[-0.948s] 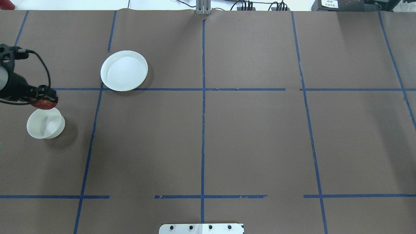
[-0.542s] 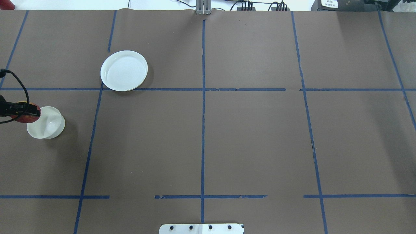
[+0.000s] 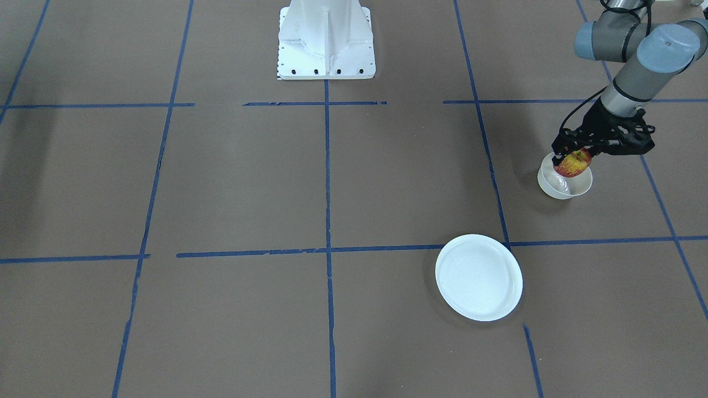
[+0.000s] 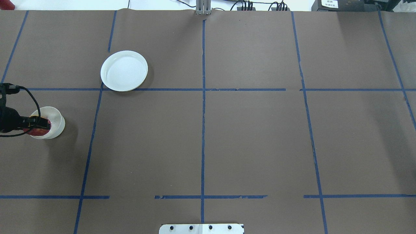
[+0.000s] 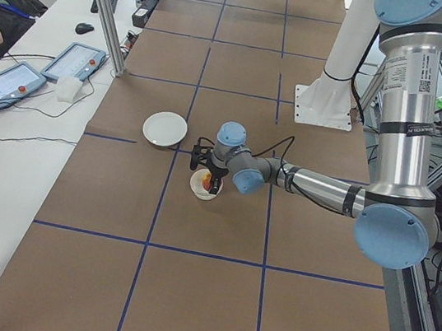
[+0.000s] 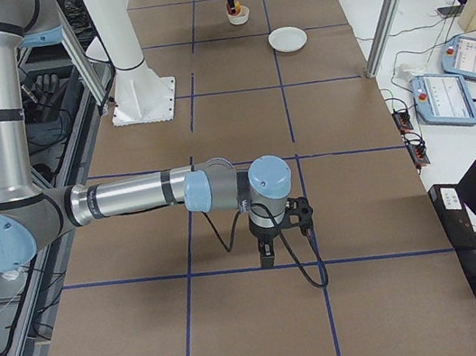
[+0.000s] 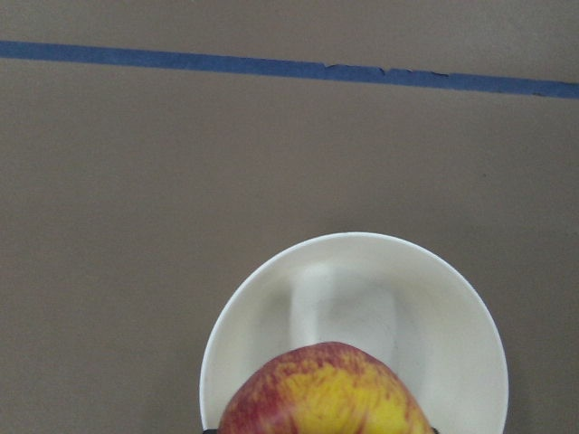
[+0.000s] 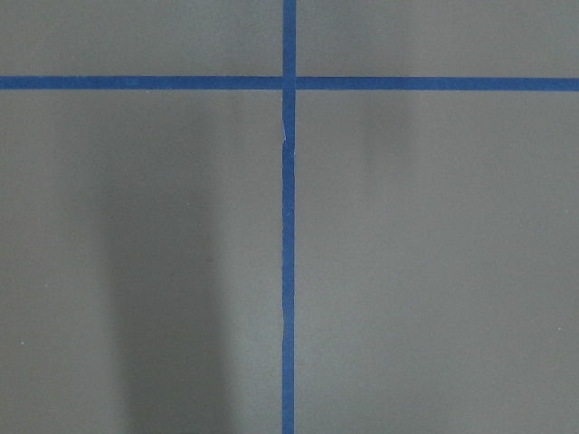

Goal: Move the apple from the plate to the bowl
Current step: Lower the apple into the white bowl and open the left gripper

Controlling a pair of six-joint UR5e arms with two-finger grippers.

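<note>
The left end effector [image 3: 573, 156] sits at the right edge of the front-facing view, and its fingers are clamped on the apple [image 3: 573, 163], one on either side of the fruit. The apple hangs directly under the end effector and over the mouth of the bowl [image 3: 553, 190], covering the bowl's upper rim in that view. In the overhead view the apple [image 4: 37, 131] shows at the far left, over the lower left part of the bowl [image 4: 57, 122], with the black fingers across it. The left wrist view looks straight down past the apple [image 7: 326, 394], low in the frame, onto the white inside of the bowl [image 7: 362, 289]. Whether the fruit touches the bowl cannot be told. The plate [image 3: 479, 277] lies bare on the brown counter [image 3: 221, 177], below and left of the bowl and well apart from it. The right end effector [image 6: 285, 243] shows only in the right side view, low over a blue tape line [image 8: 289, 271]; it is wide open.
</note>
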